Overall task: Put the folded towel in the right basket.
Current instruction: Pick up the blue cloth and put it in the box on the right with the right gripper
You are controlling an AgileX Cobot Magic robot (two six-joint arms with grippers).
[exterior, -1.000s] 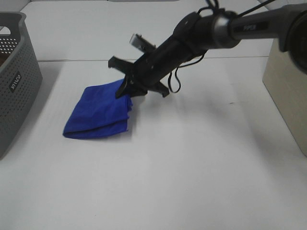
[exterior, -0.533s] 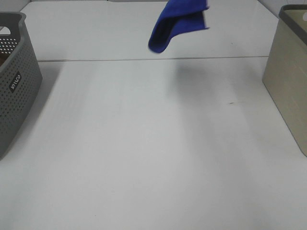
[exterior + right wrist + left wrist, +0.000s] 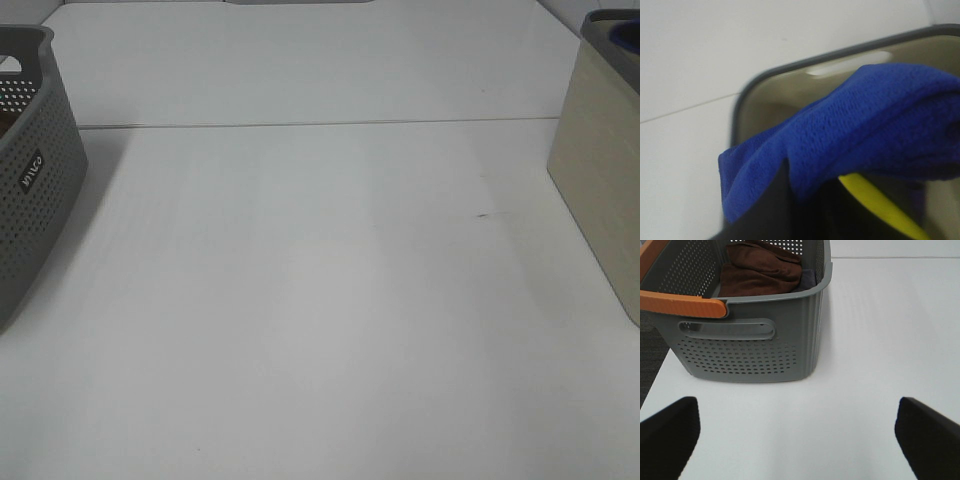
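Note:
The folded blue towel [image 3: 865, 120] fills the right wrist view, hanging from my right gripper [image 3: 805, 200], which is shut on it. It hangs over the opening of the beige right basket [image 3: 770, 85], whose dark rim shows behind it. In the exterior high view only a sliver of the blue towel [image 3: 630, 40] shows at the top of the right basket [image 3: 595, 180]; the right arm is out of frame. My left gripper [image 3: 800, 440] is open and empty, its fingers [image 3: 670, 430] spread wide above the table.
A grey perforated basket [image 3: 750, 345] with an orange handle [image 3: 680, 304] holds a brown towel [image 3: 760, 270]; it stands at the table's left edge [image 3: 30, 170]. Something yellow [image 3: 880, 205] shows under the blue towel.
The right arm lifted the blue towel off the table, carried it up and to the right, and left the exterior view. The towel now hangs over the right basket.

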